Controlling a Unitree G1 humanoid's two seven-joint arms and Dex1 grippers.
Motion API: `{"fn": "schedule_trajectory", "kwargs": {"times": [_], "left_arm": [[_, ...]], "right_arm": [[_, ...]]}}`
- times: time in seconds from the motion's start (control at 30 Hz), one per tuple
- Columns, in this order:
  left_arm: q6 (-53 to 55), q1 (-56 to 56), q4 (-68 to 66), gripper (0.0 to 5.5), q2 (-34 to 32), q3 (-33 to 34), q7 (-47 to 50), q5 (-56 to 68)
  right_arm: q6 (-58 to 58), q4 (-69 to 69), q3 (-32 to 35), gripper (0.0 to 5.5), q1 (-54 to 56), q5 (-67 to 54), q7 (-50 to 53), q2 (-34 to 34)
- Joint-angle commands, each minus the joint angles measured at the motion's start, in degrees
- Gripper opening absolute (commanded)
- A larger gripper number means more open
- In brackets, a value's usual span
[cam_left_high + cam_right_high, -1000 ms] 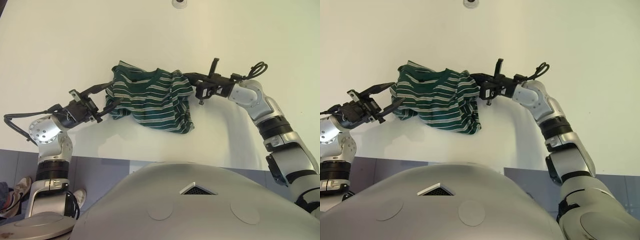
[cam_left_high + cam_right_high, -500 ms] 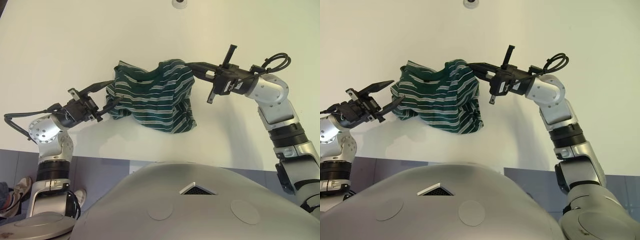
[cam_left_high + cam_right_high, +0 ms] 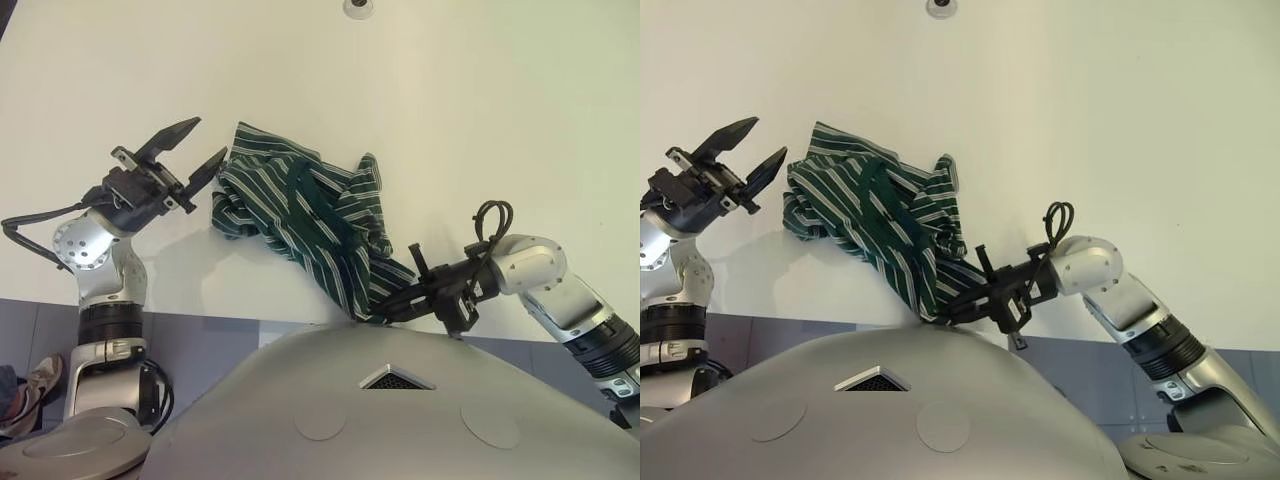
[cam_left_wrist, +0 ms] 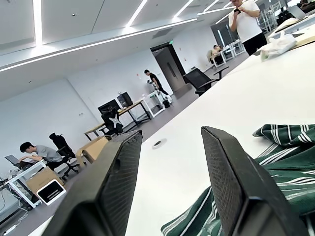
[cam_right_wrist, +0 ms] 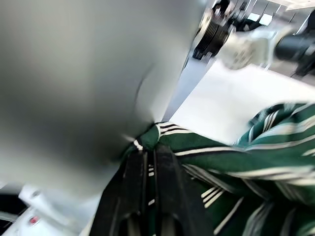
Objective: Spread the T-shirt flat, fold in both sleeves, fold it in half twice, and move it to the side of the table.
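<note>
White table (image 3: 520,110) holds a green striped T-shirt (image 3: 300,205), all bunched up near the middle. One corner of it is pulled out long toward 5 o'clock, down to the near edge. The right gripper (image 3: 385,308) pinches that corner, with its jaws pressed tight on the cloth. The left gripper (image 3: 208,140) is at the shirt's 9 o'clock, just beside it, with its jaws part open and holding nothing.

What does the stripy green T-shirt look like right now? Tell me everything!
The dark green cloth T-shirt with thin white stripes lies crumpled, not flat, on the white table. One corner is stretched toward the table's near edge, pinched tight in the robot's right hand. The left hand is open just beside its other, bunched end, holding nothing.
</note>
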State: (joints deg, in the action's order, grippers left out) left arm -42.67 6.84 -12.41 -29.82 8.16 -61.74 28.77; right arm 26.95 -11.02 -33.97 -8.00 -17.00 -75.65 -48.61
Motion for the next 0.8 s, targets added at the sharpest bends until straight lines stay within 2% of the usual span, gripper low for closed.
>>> {"fn": "schedule_trajectory", "kwargs": {"times": [0.03, 0.23, 0.4, 0.47, 0.8], "left_arm": [[0.9, -0.9, -0.2, 2.22, 0.6, 0.2, 0.8, -0.6], [1.2, -0.8, 0.2, 2.22, 0.9, 0.0, 1.0, -0.8], [0.8, -1.4, -0.3, 2.22, 1.4, -0.3, 2.3, -2.7], [0.7, -1.3, -0.4, 2.22, 1.5, -0.4, 2.5, -2.9], [0.7, -1.3, -0.3, 2.22, 1.9, -0.3, 2.6, -2.6]], "right_arm": [[2.4, 7.4, -1.6, 0.02, 1.4, 9.1, -1.2, 0.5], [3.8, 10.2, -1.7, 0.02, 1.4, 13.6, 0.1, 0.6], [6.3, 14.6, -2.0, 0.02, 1.7, 24.0, 3.6, -1.4], [6.5, 13.6, -0.7, 0.52, 1.4, 22.7, 4.2, -2.7], [5.0, 8.5, 5.4, 2.17, 0.5, 12.0, 6.5, -5.8]]}}
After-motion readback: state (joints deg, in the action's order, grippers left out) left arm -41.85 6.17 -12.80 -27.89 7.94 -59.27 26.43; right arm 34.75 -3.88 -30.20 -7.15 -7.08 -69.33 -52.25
